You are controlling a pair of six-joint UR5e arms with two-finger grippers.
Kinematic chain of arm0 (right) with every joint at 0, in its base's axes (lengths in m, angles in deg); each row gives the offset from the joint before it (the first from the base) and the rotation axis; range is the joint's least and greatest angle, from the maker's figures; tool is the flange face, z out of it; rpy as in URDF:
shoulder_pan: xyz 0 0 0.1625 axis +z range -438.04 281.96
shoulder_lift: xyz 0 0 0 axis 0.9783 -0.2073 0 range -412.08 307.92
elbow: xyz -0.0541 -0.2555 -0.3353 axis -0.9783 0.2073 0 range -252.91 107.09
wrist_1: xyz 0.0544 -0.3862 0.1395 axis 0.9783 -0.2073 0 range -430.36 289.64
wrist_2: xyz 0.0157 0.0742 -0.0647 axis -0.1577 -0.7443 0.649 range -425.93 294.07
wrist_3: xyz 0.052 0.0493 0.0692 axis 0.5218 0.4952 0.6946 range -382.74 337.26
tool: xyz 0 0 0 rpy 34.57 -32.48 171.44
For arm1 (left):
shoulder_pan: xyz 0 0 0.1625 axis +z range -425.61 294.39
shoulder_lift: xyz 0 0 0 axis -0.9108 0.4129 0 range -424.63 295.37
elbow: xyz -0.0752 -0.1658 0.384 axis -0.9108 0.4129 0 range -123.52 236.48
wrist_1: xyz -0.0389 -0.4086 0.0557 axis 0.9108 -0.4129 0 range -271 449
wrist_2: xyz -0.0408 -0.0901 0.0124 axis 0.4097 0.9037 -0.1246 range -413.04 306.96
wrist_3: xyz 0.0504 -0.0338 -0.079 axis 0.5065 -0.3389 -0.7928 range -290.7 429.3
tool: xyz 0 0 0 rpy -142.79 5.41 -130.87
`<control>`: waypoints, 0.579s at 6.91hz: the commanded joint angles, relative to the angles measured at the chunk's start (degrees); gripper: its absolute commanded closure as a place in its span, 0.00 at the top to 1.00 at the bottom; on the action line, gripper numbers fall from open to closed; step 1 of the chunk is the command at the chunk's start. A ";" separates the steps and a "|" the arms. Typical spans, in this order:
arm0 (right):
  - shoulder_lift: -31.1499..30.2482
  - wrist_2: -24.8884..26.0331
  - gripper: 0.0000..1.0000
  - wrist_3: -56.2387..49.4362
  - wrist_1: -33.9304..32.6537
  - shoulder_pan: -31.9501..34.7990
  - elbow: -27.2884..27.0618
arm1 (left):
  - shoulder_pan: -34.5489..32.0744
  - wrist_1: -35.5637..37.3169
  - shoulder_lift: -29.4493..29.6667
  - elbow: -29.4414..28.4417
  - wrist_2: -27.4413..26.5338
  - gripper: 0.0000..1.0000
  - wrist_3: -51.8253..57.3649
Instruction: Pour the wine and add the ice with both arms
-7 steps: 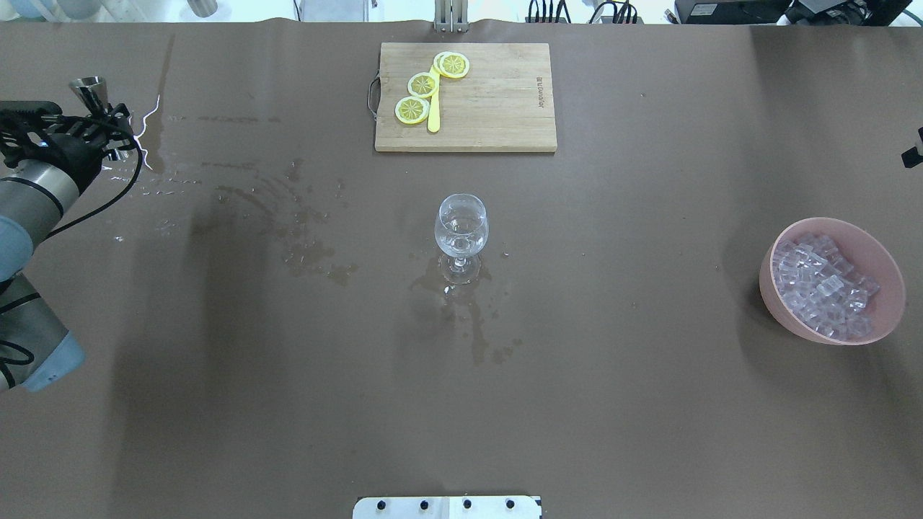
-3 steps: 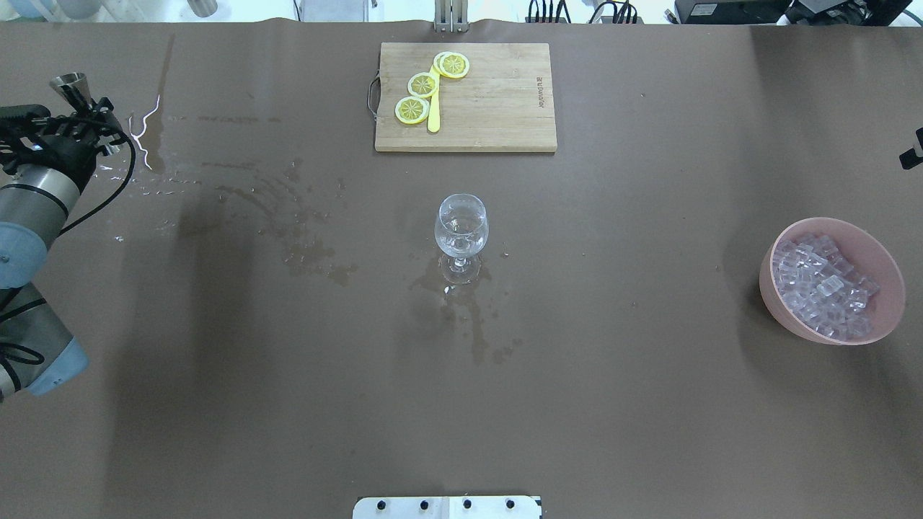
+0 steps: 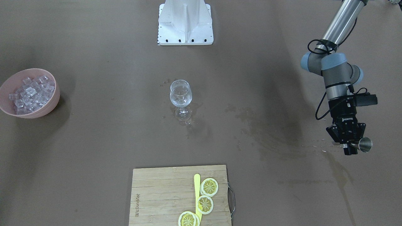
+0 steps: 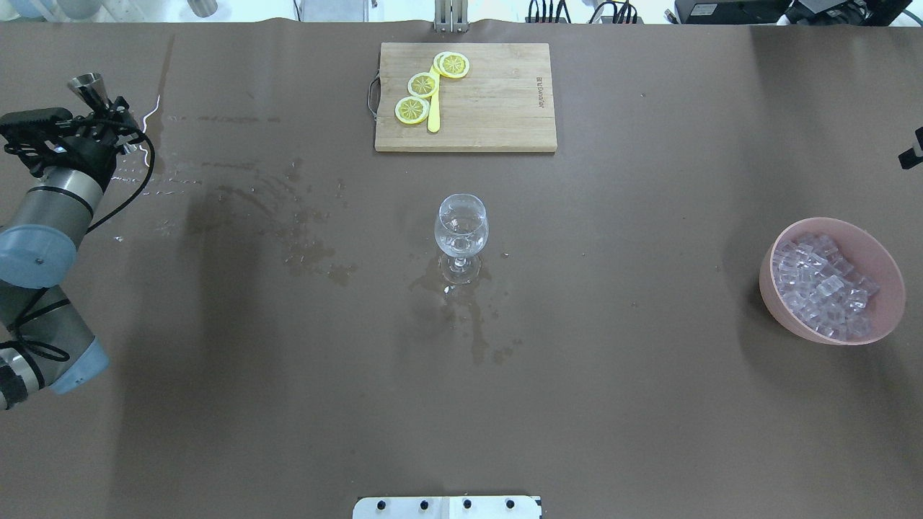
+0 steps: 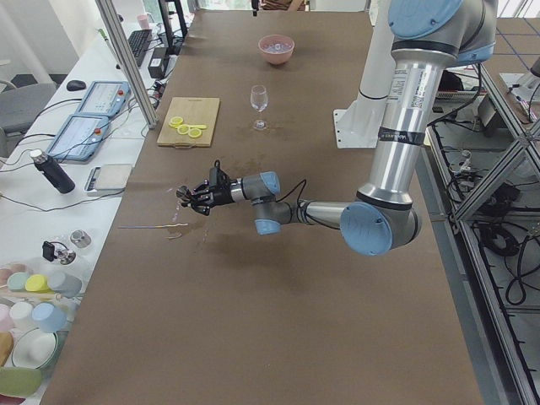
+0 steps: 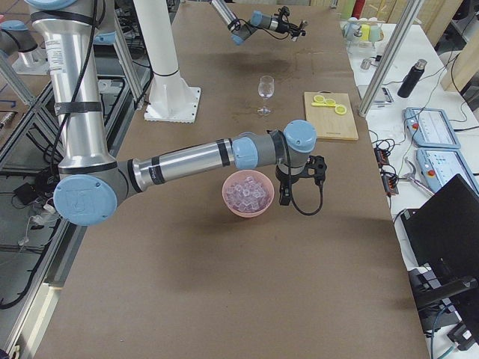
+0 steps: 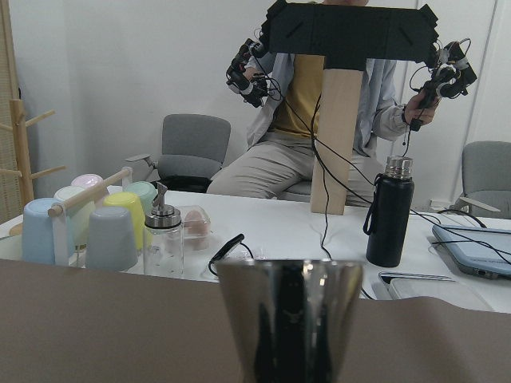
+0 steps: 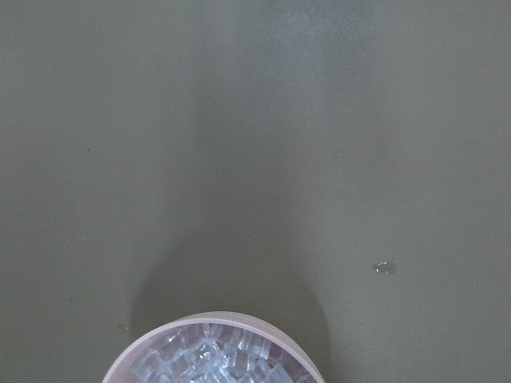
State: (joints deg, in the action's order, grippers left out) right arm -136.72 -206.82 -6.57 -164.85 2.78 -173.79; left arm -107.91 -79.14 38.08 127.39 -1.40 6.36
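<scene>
Positions are read on the overhead view, with the wine glass as dial centre and 12 o'clock pointing away from the robot.

1. Left gripper (image 3: 351,147): at about 10 o'clock, near the table (image 4: 613,404) edge. Fingers clamped on a steel jigger (image 3: 365,145), which looks roughly upright in the wrist view. Its contents are not visible.
2. Wine glass (image 4: 461,227): dial centre, upright, with a little clear liquid in the bowl. Wet patches (image 4: 317,256) lie from its foot out toward 9 o'clock.
3. Ice (image 4: 822,288): heaped in a pink bowl (image 4: 769,303) at 3 o'clock, well apart from the glass. No cube can be made out in the glass.
4. Right gripper (image 6: 284,196): hangs just beside the bowl, pointing down. Its fingers are apart.
5. Cutting board (image 4: 497,101) with lemon slices (image 4: 422,84): at 12 o'clock, not needed.

Handling note (a judgement): pouring appears done or nearly so, and ice is the open item.
- Keep the jigger level and set it down flat on dry table.
- Centre the right gripper over the heap and descend vertically with its fingers apart.
- Pinch a single cube across flat faces; the cubes are likely slippery.
- Carry the cube toward 9 o'clock and release it low inside the rim, so the stemmed glass does not tip or splash.
</scene>
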 commanded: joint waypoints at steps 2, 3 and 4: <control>0.00 0.09 1.00 0.00 0.00 0.04 -0.02 | 0.98 0.79 0.91 -1.13 -0.22 0.00 -1.13; 0.00 0.09 1.00 0.00 0.00 0.04 -0.02 | 0.98 0.79 0.91 -1.13 -0.14 0.00 -1.13; 0.00 0.09 1.00 0.00 0.00 0.04 -0.02 | 0.98 0.79 0.91 -1.30 -0.22 0.14 -1.04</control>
State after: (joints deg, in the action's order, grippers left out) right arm -136.72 -206.74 -6.57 -164.85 2.82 -173.81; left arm -106.96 -78.41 38.96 126.25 -1.58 5.24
